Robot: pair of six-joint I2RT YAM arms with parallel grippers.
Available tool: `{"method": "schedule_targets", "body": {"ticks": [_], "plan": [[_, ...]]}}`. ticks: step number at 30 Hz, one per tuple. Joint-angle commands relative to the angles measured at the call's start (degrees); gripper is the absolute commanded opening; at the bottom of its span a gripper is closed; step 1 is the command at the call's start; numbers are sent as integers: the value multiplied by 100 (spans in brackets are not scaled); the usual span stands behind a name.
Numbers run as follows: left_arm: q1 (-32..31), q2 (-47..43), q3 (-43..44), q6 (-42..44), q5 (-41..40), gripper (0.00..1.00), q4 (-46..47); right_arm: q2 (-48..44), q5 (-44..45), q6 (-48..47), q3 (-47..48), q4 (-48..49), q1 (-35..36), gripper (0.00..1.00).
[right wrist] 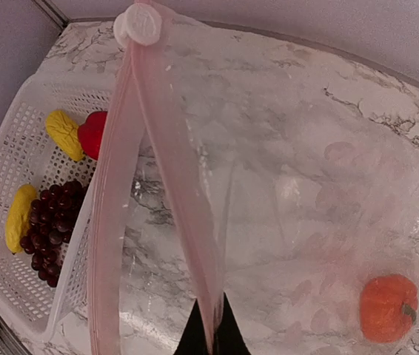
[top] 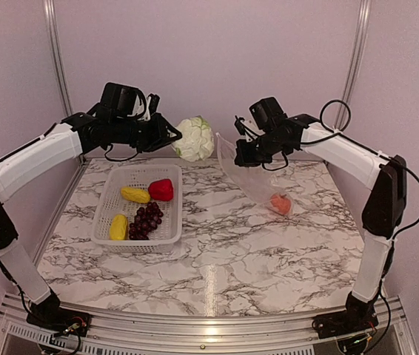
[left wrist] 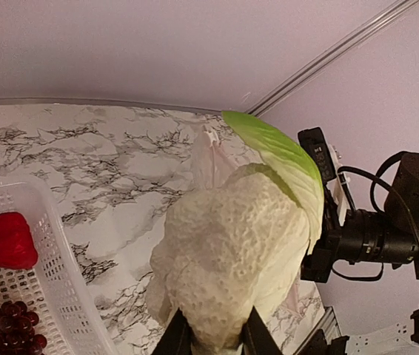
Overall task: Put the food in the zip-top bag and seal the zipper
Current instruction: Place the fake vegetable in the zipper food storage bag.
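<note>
My left gripper [top: 171, 134] is shut on the pale whitish-green piece [top: 195, 138], a cabbage-like toy [left wrist: 232, 251], and holds it in the air at the back, just left of the bag's mouth. My right gripper [top: 242, 153] is shut on the pinkish zipper strip [right wrist: 172, 185] of the clear zip-top bag [top: 248, 176] and holds its mouth up and open. The white slider tab [right wrist: 140, 24] sits at the strip's far end. The orange round fruit [top: 280, 203] lies inside the bag's bottom [right wrist: 389, 307]. The basket holds the grape bunch [top: 146, 220], red pepper [top: 161, 189] and two yellow pieces [top: 135, 194].
The white slotted basket [top: 104, 204] stands on the marble table at the left, also in the right wrist view [right wrist: 24, 148]. Pale walls close the back and sides. The right arm's camera and cables [left wrist: 387, 237] hang close beyond the cabbage.
</note>
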Motion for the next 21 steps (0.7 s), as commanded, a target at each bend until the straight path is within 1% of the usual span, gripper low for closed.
{"method": "schedule_targets", "body": {"ticks": [1, 4, 11, 17, 21], "plan": [[-116, -140, -160, -344, 426, 0, 904, 80, -59, 143, 295, 33, 106, 0], [-190, -117, -271, -571, 494, 0, 1139, 119, -53, 193, 295, 31, 130, 0], [-359, 142, -279, -820, 624, 0, 1351, 87, -59, 334, 282, 65, 191, 0], [-387, 435, -501, -1300, 860, 0, 2003, -43, -147, 434, 163, 152, 186, 0], [-404, 705, -505, -1488, 908, 0, 2051, -165, -225, 537, 44, 250, 192, 0]]}}
